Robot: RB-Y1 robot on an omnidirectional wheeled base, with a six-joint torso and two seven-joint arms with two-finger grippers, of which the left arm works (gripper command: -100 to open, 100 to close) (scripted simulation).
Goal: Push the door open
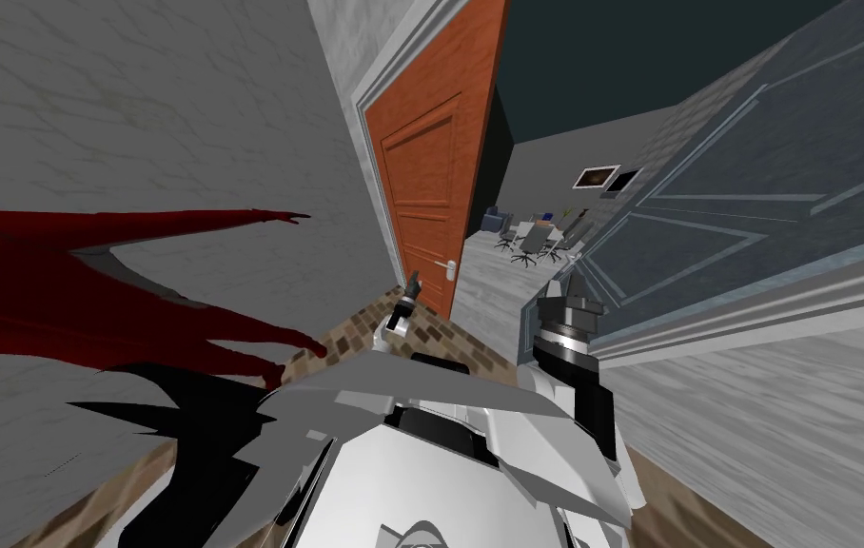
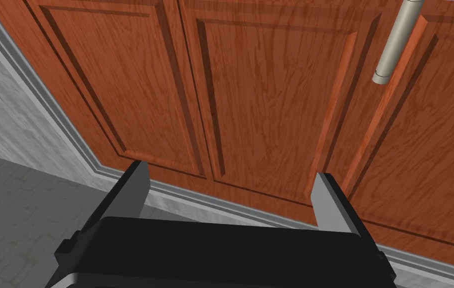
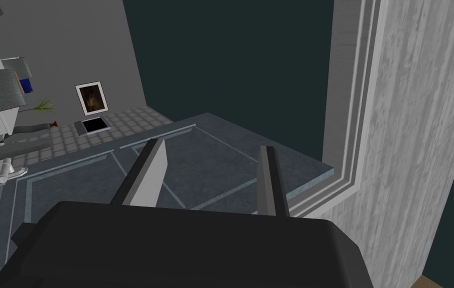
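The floor (image 1: 440, 335) nearest me is laid in small brown and tan tiles, a strip that runs up to the foot of the reddish-brown door (image 1: 430, 181). The same brown tiling shows again at both lower corners of the head view. Past the doorway the floor turns pale grey (image 1: 489, 278) with a faint marbled grain. On that grey floor, well apart from the threshold, stand several dark office chairs (image 1: 527, 245) gathered around a white counter (image 1: 540, 228), with a dark blue seat (image 1: 492, 221) beside them.
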